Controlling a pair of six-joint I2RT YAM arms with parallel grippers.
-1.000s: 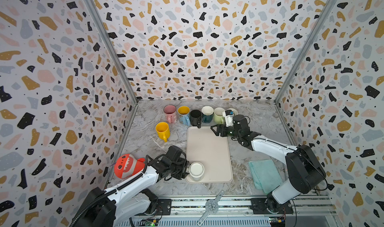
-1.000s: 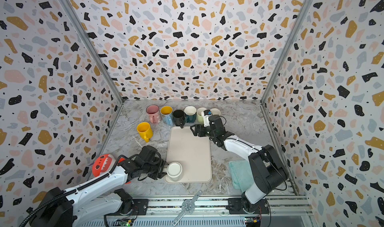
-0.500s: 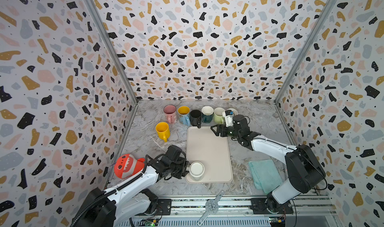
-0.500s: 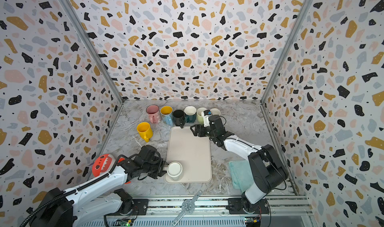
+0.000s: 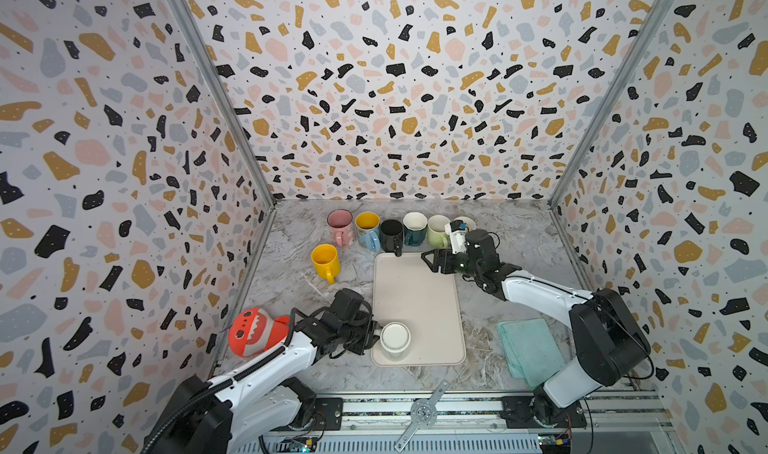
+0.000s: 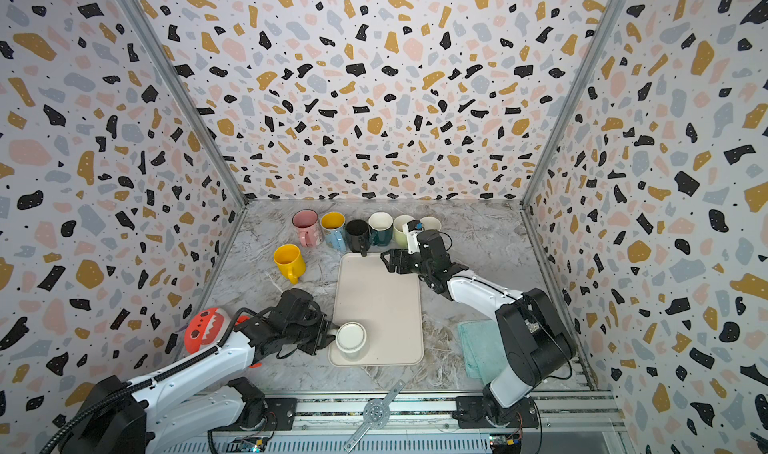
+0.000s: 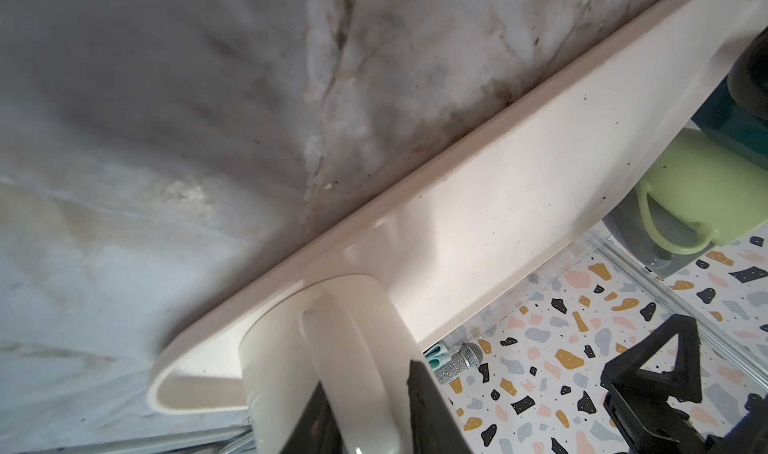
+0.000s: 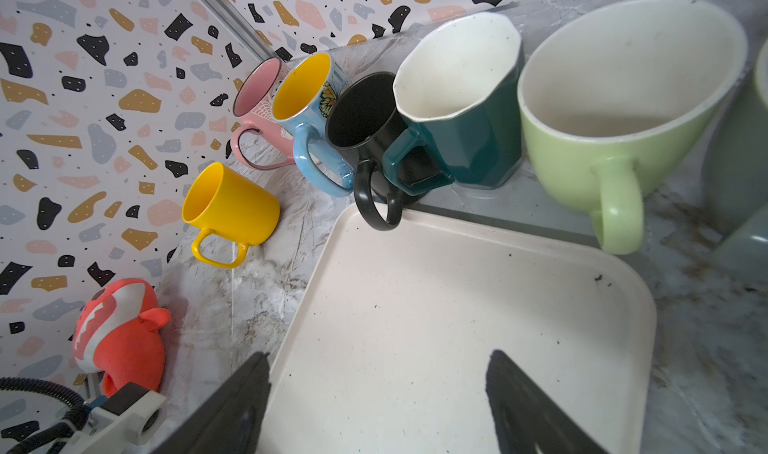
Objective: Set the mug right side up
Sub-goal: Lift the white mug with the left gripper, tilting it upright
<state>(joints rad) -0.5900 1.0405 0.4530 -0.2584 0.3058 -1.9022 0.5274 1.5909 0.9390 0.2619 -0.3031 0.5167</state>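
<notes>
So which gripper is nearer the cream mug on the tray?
Left. The left gripper sits right at the cream mug, fingers flanking its handle. The right gripper hangs open over the tray at its far end, near the row of upright mugs, well away.

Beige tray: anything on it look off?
Yes. The cream ceramic mug at the near left corner of the beige plastic tray stands upside down, flat base up; the mugs lined along the back wall all stand mouth up.

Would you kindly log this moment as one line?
cream mug: upside down on tray | left hand: astride handle, grip unclear | right hand: open, empty
</notes>
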